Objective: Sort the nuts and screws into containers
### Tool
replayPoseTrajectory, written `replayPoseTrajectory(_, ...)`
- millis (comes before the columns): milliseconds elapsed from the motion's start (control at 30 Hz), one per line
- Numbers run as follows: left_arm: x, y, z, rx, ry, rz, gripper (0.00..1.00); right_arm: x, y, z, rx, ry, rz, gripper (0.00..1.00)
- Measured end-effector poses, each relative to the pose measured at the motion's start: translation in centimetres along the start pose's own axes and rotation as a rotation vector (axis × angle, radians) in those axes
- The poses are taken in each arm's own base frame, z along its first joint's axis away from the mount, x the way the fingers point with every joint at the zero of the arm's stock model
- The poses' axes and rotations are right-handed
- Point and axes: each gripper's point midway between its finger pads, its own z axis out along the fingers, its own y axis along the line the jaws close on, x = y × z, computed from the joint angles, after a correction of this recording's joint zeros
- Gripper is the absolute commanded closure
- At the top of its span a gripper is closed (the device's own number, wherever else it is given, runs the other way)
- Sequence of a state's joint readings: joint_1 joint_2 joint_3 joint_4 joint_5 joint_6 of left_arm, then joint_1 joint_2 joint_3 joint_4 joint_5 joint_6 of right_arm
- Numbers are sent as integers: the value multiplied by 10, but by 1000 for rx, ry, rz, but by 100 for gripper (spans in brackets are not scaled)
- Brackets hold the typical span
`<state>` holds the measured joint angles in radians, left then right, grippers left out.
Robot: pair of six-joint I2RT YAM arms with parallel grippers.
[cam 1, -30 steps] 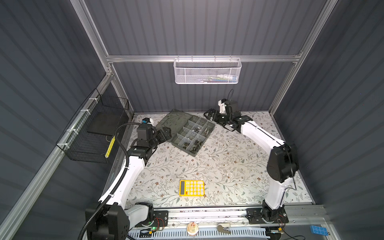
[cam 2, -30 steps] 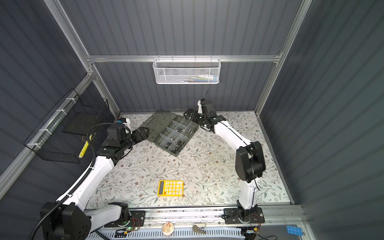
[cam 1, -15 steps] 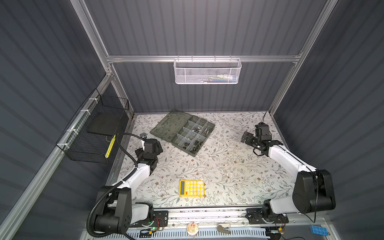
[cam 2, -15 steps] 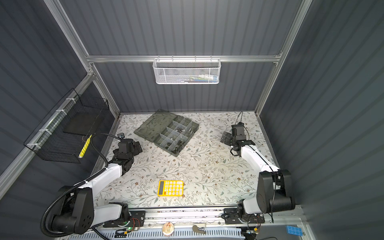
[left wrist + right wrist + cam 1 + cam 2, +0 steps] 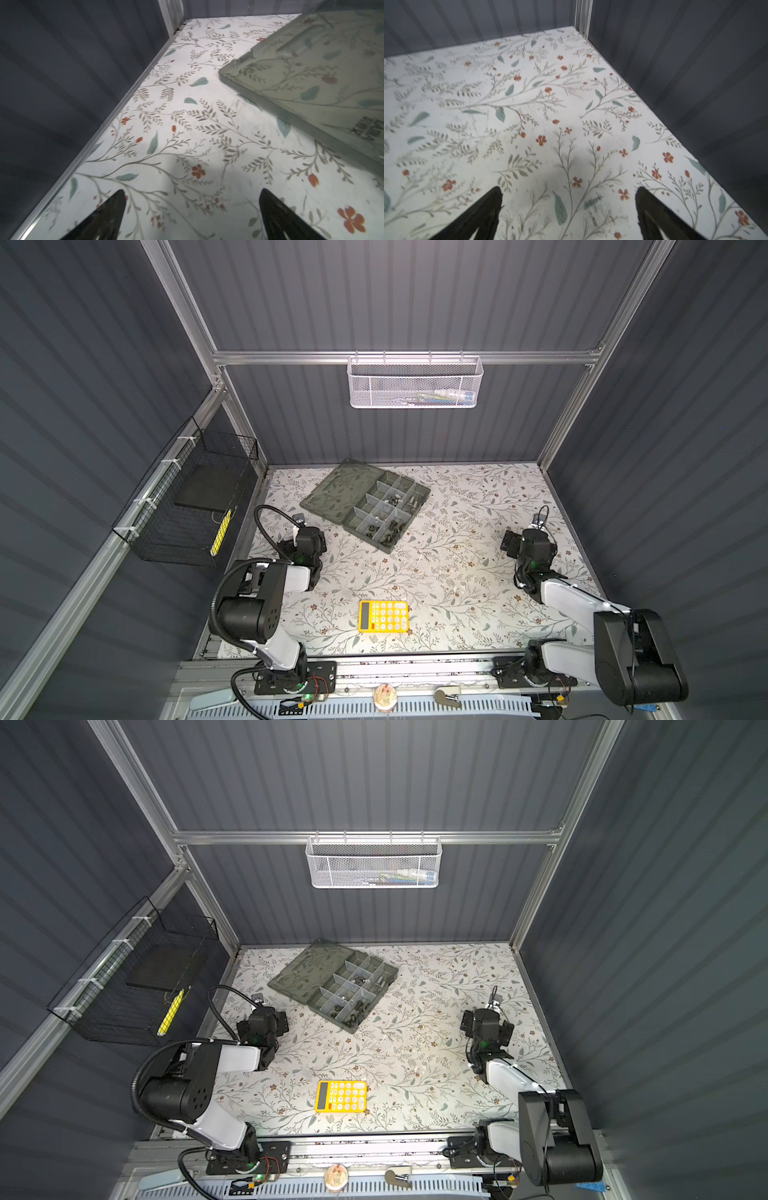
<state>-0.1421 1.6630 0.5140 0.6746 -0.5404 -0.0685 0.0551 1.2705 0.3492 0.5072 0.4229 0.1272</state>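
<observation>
The left gripper (image 5: 192, 190) and right gripper (image 5: 569, 188), black and tapered, gape empty over the floral table (image 5: 187, 124). The translucent grey-green box (image 5: 338, 493) lies open, showing pale-walled rectangular compartments (image 5: 374, 499).

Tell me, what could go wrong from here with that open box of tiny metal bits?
1. The organiser box lies open, its compartments holding loose screws and nuts; a knock could spill or mix them.
2. The left fingers stand wide open near the flat lid; swinging that way, they might catch its edge and drag the box.
</observation>
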Motion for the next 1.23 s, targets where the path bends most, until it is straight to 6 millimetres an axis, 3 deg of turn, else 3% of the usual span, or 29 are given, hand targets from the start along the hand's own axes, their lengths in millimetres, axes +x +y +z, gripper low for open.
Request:
replayPoseTrajectory(167, -4, -13, 6, 68, -13, 13, 0, -18, 11, 6, -48, -143, -2, 1)
replayPoseTrajectory(400, -12, -15, 2, 93, -80, -11, 0, -23, 14, 3, -100, -250, 25, 1)
replayPoseTrajectory(500, -4, -13, 0, 93, -82, -10, 0, -15, 13, 5, -112, -232, 24, 1)
replayPoseTrajectory(567, -2, -13, 0, 93, -85, -12, 0, -22, 11, 5, -114, -254, 36, 1)
replayPoseTrajectory(900, -11, -13, -1, 95, -120, -29, 0, -38, 15, 12, -136, -263, 60, 1)
replayPoseTrajectory(1233, -11, -12, -1, 91, -119, -31, 0, -32, 15, 14, -137, -238, 55, 1)
